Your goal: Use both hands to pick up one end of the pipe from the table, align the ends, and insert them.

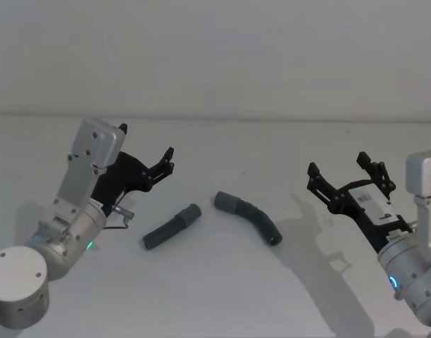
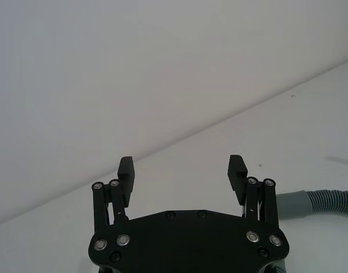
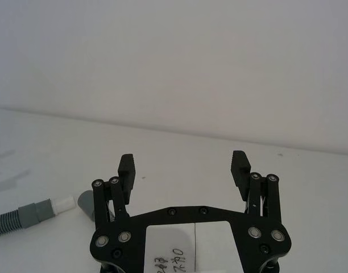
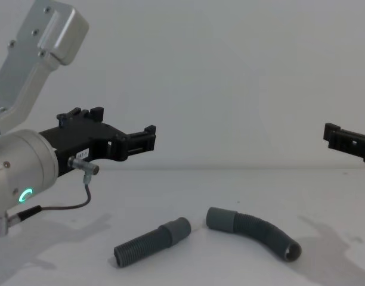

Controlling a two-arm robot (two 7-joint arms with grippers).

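Head view puts both hose pieces flat on the table (image 1: 222, 296) between your arms: the straight piece (image 1: 172, 227) lies nearer the left gripper (image 1: 170, 159) and the curved piece (image 1: 249, 215) nearer the right gripper (image 1: 336, 163), with the straight cuff (image 1: 191, 213) facing the curved cuff (image 1: 225, 201), near but apart. Both grippers hover above the surface with jaws spread wide and nothing between them, so I judge you are at the approach before the first pick-up. Next, bring each gripper down over the ribbed body just behind its cuff, leaving both cuffs free to line up and push together.
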